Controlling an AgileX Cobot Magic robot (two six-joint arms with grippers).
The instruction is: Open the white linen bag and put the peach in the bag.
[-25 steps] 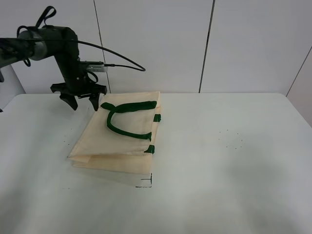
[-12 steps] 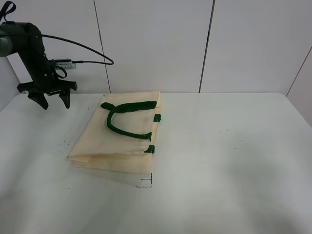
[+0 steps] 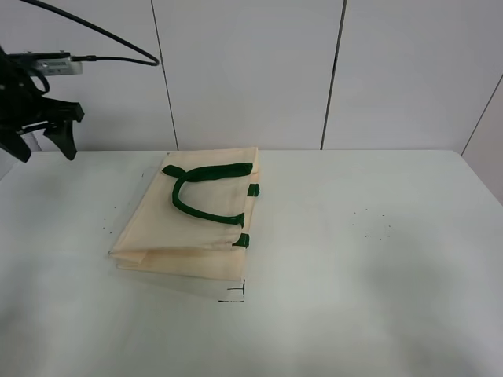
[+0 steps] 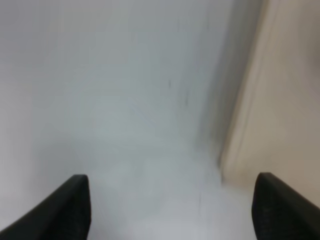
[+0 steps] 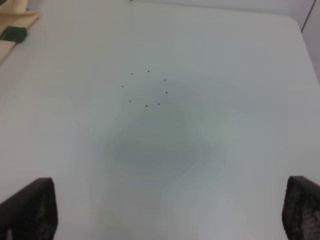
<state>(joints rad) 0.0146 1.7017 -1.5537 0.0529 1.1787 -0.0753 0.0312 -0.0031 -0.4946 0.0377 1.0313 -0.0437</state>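
Observation:
The white linen bag point(image 3: 192, 224) lies flat and closed on the table, left of centre, with its dark green handles point(image 3: 206, 192) resting on top. My left gripper point(image 3: 45, 151) is open and empty, raised at the far left edge, well away from the bag. The blurred left wrist view shows its gripper point(image 4: 175, 210) with fingertips wide apart over bare table, and the bag's cream edge point(image 4: 285, 100) to one side. My right gripper point(image 5: 167, 210) is open and empty over bare table. A bag corner point(image 5: 12, 15) with a green tab point(image 5: 12, 34) shows in that view. The peach is out of view.
The white table point(image 3: 377, 275) carries a ring of small black dots point(image 3: 373, 224), also in the right wrist view point(image 5: 147, 89), and a black corner mark point(image 3: 236, 297) by the bag's near corner. White wall panels point(image 3: 251, 71) stand behind.
My left arm has swung left and upward, from the bag's far left corner to the left edge of the view. The bag has not moved.

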